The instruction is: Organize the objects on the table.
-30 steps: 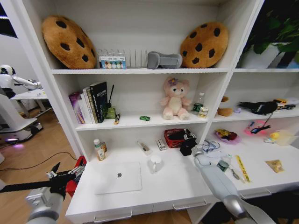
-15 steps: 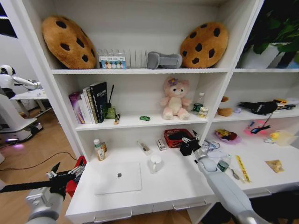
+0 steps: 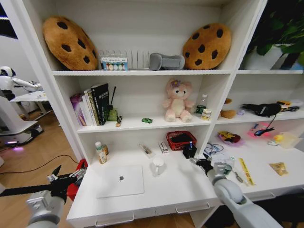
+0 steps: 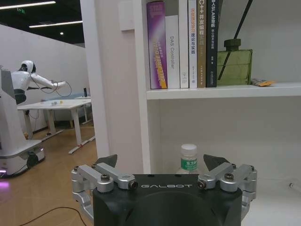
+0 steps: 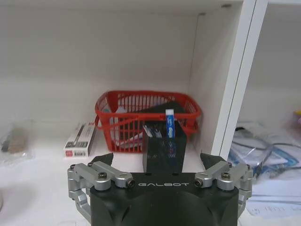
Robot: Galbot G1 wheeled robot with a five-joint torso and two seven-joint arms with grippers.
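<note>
Right gripper [image 5: 159,162] is spread open, holding nothing, just short of the black pen holder [image 5: 163,147] before the red basket [image 5: 110,112]. Laptop [image 3: 120,180] lies on the table [image 3: 175,187]. Left gripper [image 4: 164,165] is open, parked off the table's left end.

Red plastic mesh basket [image 5: 148,120]: contents dark, unidentifiable; front partly hidden by black upright box with blue-tipped item [image 5: 163,146].
Small white-capped bottle [image 4: 189,159]: lower part hidden behind left gripper [image 4: 161,165].
Flat boxed item [image 5: 81,139]: print too small to read.
</note>
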